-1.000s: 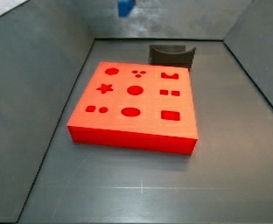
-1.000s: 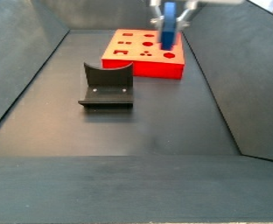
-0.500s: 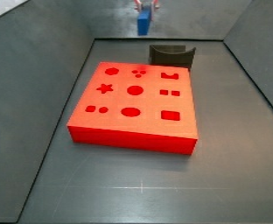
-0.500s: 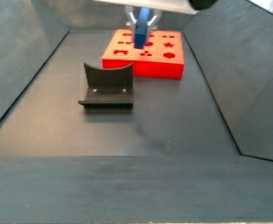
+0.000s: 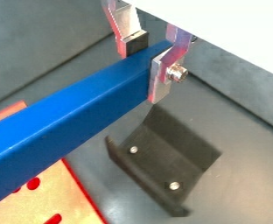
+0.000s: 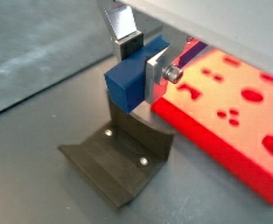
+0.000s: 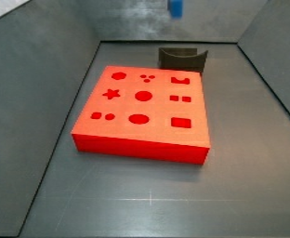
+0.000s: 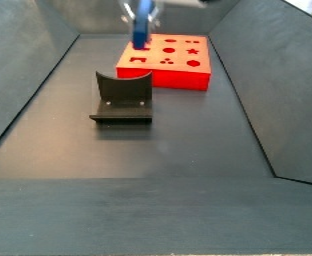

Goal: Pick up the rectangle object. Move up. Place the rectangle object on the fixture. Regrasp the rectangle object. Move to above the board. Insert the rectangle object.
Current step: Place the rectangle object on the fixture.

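My gripper (image 5: 147,59) is shut on the rectangle object (image 5: 69,118), a long blue bar, and grips it near one end between the silver fingers (image 5: 166,70). It hangs in the air above the fixture (image 5: 164,168), a dark holder with a U-shaped recess. In a wrist view the bar's end (image 6: 132,80) sits over the fixture (image 6: 115,163), beside the orange-red board (image 6: 234,114). In the side views the bar (image 7: 177,8) (image 8: 140,26) is held level, high over the fixture (image 7: 182,58) (image 8: 121,98). The gripper body is cut off there.
The board (image 7: 144,107) (image 8: 168,60) lies on the dark grey floor with its shaped holes facing up. Sloping grey walls (image 8: 39,70) enclose the floor on all sides.
The gripper has carried the blue bar sideways, away from over the board, to above the fixture. It has stayed shut on the bar throughout.
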